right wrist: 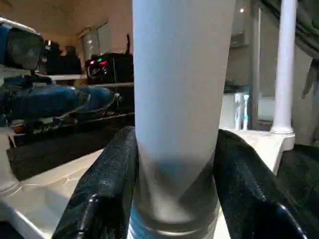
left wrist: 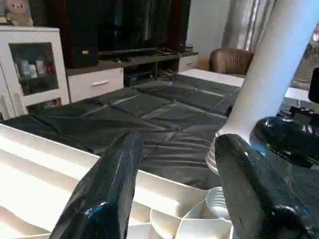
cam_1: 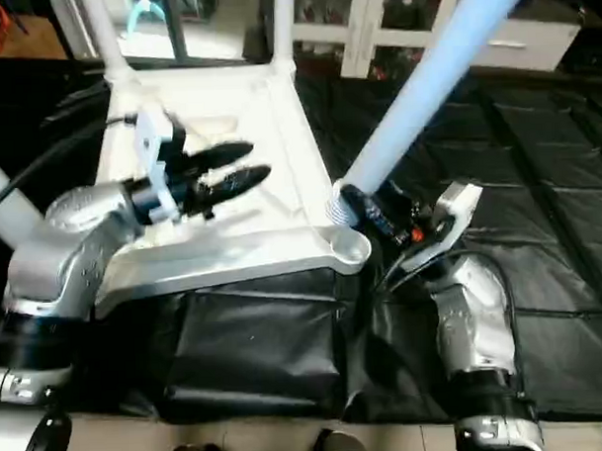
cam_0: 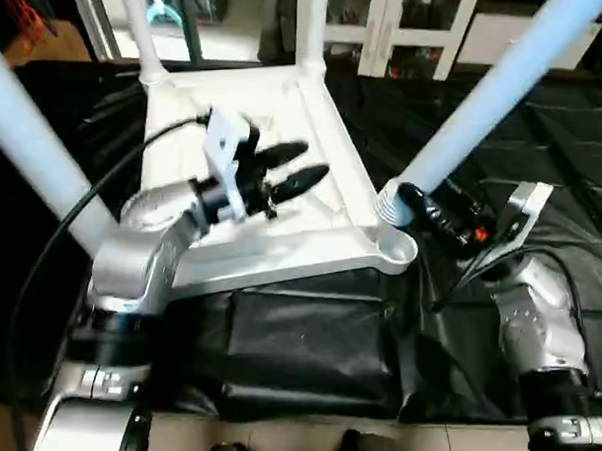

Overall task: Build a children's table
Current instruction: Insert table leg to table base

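While the table top (cam_0: pixel 282 256) lies upside down on the black mat (cam_0: pixel 305 354) with its ribbed underside up, its near corner socket (cam_0: pixel 396 250) serves as the landmark. Just above that socket, the right gripper (cam_0: pixel 411 204) clamps the threaded foot of a white leg (cam_0: pixel 494 90), likely to steer it in. That leg's long axis tilts, rising from the socket up and away to the right. Further in over the underside, the left gripper (cam_0: pixel 294 171) hovers with fingers parted, holding nothing. Beyond, two legs (cam_0: pixel 309 27) stand upright in the far corners.
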### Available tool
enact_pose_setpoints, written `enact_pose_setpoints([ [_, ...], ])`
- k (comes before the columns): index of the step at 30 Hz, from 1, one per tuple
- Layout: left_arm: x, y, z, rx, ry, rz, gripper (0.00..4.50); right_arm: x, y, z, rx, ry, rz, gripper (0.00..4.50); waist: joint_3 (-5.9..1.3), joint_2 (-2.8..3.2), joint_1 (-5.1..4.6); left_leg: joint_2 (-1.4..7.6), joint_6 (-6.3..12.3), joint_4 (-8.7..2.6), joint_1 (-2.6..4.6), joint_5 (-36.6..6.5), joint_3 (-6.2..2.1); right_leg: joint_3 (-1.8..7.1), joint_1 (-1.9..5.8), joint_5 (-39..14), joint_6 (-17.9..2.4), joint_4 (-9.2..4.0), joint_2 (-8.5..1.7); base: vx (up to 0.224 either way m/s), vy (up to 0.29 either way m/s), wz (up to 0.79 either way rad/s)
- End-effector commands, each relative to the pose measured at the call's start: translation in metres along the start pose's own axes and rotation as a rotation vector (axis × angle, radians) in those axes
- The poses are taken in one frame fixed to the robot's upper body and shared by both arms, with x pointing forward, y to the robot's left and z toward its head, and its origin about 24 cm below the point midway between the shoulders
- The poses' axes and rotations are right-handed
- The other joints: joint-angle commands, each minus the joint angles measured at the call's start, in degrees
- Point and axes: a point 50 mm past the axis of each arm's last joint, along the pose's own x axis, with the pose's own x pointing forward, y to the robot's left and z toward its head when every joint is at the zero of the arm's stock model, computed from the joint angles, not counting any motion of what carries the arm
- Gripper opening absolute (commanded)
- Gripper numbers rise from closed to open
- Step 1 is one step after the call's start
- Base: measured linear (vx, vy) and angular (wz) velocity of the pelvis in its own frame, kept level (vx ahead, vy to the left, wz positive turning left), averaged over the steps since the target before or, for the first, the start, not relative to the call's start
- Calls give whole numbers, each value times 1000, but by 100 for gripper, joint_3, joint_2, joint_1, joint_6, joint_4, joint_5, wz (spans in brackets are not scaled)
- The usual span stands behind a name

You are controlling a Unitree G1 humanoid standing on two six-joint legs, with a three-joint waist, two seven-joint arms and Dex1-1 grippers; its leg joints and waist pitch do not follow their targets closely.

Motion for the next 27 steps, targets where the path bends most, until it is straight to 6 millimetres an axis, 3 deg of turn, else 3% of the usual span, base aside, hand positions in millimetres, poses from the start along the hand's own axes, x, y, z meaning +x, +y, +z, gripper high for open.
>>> enact_pose_setpoints([
  [1, 6, 5, 16, -9, -62, 44, 262, 3, 2, 7, -65, 6, 47, 186, -457, 12, -5, 339, 344, -428, 265, -1233, -192, 126, 225, -1314, -1244, -333, -211, 0, 0, 0],
  [2, 6, 5, 17, -11, -68, 48, 262, 3, 2, 7, -67, 7, 48, 186, -458, 13, -12, 339, 363, -429, 245, -1228, -200, 125, 238, -1294, -1251, -323, -216, 0, 0, 0],
  [3, 11, 10, 34, -18, -129, 96, 262, 7, 4, 5, -171, 86, 93, 186, -476, -2, -14, 338, 353, -420, 216, -1164, -212, 110, 257, -1264, -1239, -295, -222, 0, 0, 0],
  [8, 29, 17, 71, 6, -197, 226, 262, 24, 6, 6, -281, 193, 120, 186, -507, -33, -17, 306, 488, -359, 199, -960, -210, 109, 279, -1146, -1243, -288, -239, 0, 0, 0],
  [11, 37, 13, 81, 13, -209, 234, 262, 30, 8, 2, -319, 243, 140, 186, -513, -49, -5, 305, 631, -331, 176, -774, -205, 108, 290, -996, -1276, -273, -252, 0, 0, 0],
  [14, 43, 3, 92, 5, -246, 187, 262, 31, 7, -1, -341, 280, 125, 186, -544, -40, 11, 299, 768, -306, 168, -550, -201, 106, 314, -626, -1398, -232, -240, 0, 0, 0],
  [15, 47, -6, 101, -4, -272, 143, 262, 31, 5, -2, -358, 301, 119, 186, -570, -27, 22, 308, 888, -279, 168, -246, -202, 98, 323, -162, -1532, -171, -239, 0, 0, 0],
  [18, 49, -16, 108, -1, -288, 96, 262, 30, 4, -3, -370, 319, 114, 186, -567, -31, 39, 317, 1055, -262, 157, -111, -202, 82, 344, 60, -1694, -142, -247, 0, 0, 0],
  [23, 51, -44, 124, 13, -308, -59, 262, 30, 0, -5, -393, 345, 76, 186, -545, -22, 36, 332, 945, -274, 178, -383, -202, 79, 337, -370, -1662, -187, -244, 0, 0, 0],
  [27, 49, -55, 130, 7, -322, -130, 262, 29, -2, -5, -402, 359, 62, 186, -515, -41, 12, 323, 672, -294, 188, -875, -205, 79, 311, -1005, -1473, -259, -224, 0, 0, 0],
])
